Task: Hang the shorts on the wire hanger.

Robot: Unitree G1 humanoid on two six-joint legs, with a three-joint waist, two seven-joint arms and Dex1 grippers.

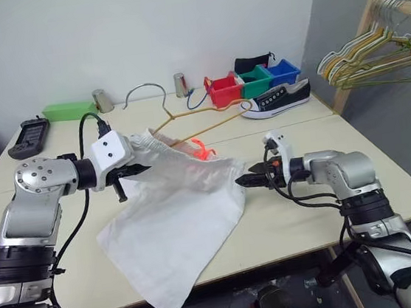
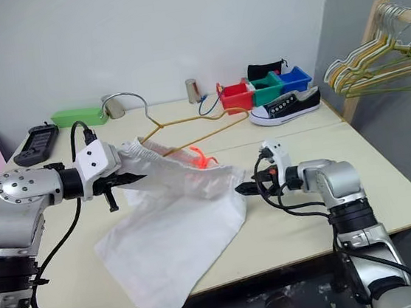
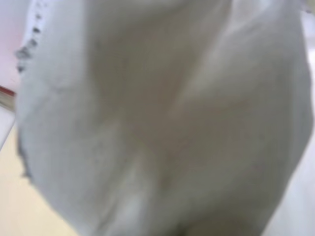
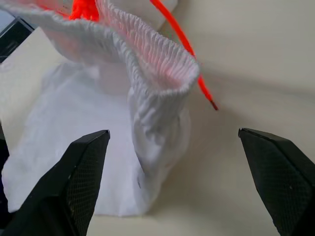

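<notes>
The shorts (image 1: 175,217) are spread over the front of the table (image 1: 386,178), one leg hanging past the near edge. The gathered waistband is lifted at one end by the left gripper (image 1: 134,169), which is closed on the cloth. The right gripper (image 4: 177,182) is held just beside the other end of the waistband, its jaws wide apart and empty. An orange cord (image 4: 182,42) is seen at the waistband. The wire hanger (image 1: 187,122) lies behind the shorts. Further back stand a shoe (image 1: 277,99) and coloured bins (image 1: 253,82); a rack of hangers (image 1: 382,44) is at the right.

Pale wall (image 1: 176,23), cream tables (image 1: 386,178), wooden rack (image 1: 369,24) with perhaps spare hangers (image 1: 372,53)
</notes>
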